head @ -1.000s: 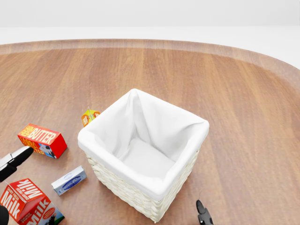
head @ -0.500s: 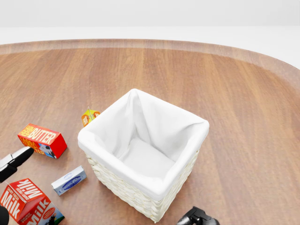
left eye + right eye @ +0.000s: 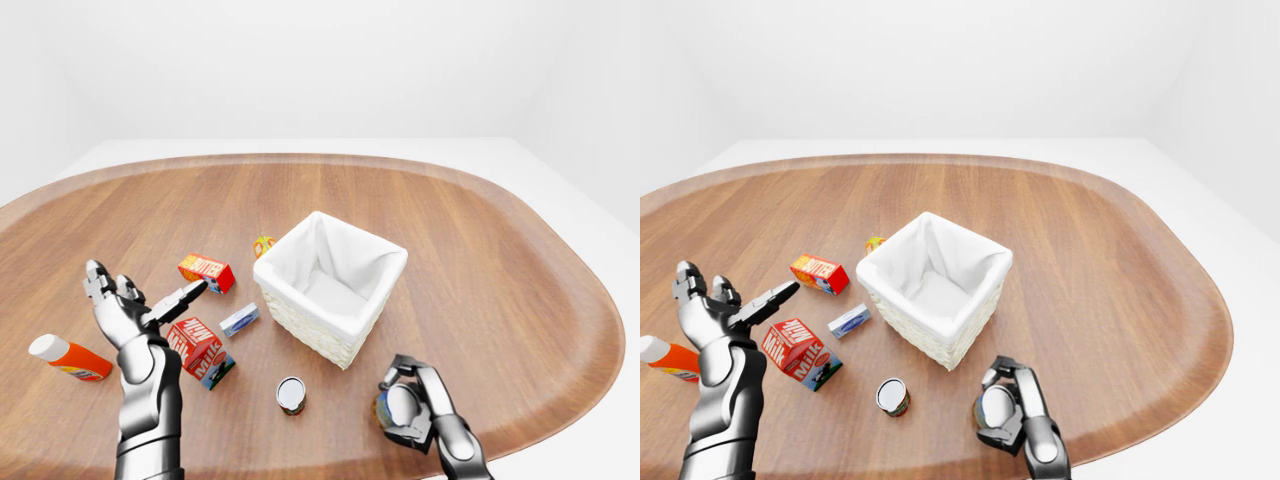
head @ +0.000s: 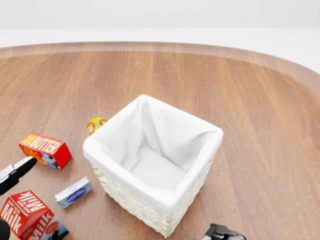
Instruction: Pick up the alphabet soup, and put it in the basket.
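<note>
The alphabet soup can [image 3: 398,408] shows its silver end, with a yellow and blue label edge. My right hand [image 3: 408,400] is shut round it near the bottom of the left-eye view, below and right of the basket. The white-lined wicker basket [image 3: 300,312] stands mid-table with nothing in it. In the head view only the top of my right hand [image 4: 223,233] shows, at the bottom edge beneath the basket [image 4: 131,193]. My left hand [image 3: 137,298] is raised at the left, open, with fingers spread and nothing in it.
A second can [image 3: 291,395] stands below the basket. Left of the basket lie a red butter box [image 3: 207,272], a red milk carton [image 3: 198,348], a small blue-white box [image 3: 239,319] and a small orange carton [image 3: 263,245]. An orange bottle [image 3: 70,358] lies at far left.
In the head view my right hand has come up at the bottom edge, from one fingertip to a fuller shape, then shifted slightly right. Basket, boxes and left hand have stayed put.
</note>
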Tool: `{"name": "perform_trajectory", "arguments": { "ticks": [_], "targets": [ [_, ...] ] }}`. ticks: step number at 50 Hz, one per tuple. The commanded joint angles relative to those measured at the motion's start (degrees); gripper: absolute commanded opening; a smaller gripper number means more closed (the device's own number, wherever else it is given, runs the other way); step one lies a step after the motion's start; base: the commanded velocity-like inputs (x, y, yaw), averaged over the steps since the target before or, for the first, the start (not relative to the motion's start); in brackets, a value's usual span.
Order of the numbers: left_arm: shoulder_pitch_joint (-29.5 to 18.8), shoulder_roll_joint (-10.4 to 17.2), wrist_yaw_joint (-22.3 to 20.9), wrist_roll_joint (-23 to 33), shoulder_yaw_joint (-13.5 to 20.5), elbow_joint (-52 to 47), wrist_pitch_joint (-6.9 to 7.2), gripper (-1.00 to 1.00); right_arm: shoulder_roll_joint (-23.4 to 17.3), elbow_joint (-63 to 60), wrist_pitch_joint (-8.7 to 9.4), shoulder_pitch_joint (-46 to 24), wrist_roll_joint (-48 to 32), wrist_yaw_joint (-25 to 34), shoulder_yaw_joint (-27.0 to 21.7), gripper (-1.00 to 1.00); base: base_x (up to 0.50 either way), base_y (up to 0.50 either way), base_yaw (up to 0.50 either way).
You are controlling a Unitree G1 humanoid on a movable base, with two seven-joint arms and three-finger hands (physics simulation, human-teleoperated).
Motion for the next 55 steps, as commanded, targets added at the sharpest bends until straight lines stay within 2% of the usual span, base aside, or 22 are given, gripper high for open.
{"name": "perform_trajectory", "arguments": {
  "ticks": [1,5,14,28,45,55],
  "targets": [
    [-0.21,0.03,0.02,0.16,-0.01,0.65,0.0,1.0,0.49,-11.7,2.98,4.26,5.34,0.9,0.17,-1.0,0.0,0.0,0.0],
    [-0.18,0.08,0.24,0.21,-0.09,0.44,0.0,1.0,0.44,-15.39,3.63,5.43,5.85,1.01,0.06,-1.0,0.0,0.0,0.0],
    [-0.48,0.15,0.22,0.46,-0.18,1.65,0.0,1.0,0.68,-26.01,3.63,8.33,6.64,3.71,-1.88,-1.0,0.0,0.0,0.0],
    [-0.48,0.14,0.53,0.61,-0.25,1.49,0.0,1.0,1.51,-37.7,3.63,7.85,4.1,5.69,-2.51,-1.0,0.0,0.0,0.0],
    [-0.38,0.17,0.81,0.62,-0.24,1.11,0.0,1.0,1.08,-55.42,3.63,2.44,0.06,7.94,-0.64,-1.0,0.0,0.0,0.0],
    [-0.46,0.2,0.62,0.55,-0.22,1.53,0.0,1.0,-0.44,-64.54,3.63,-5.48,-4.13,9.2,2.26,-1.0,0.0,0.0,0.0]
  ]
}}
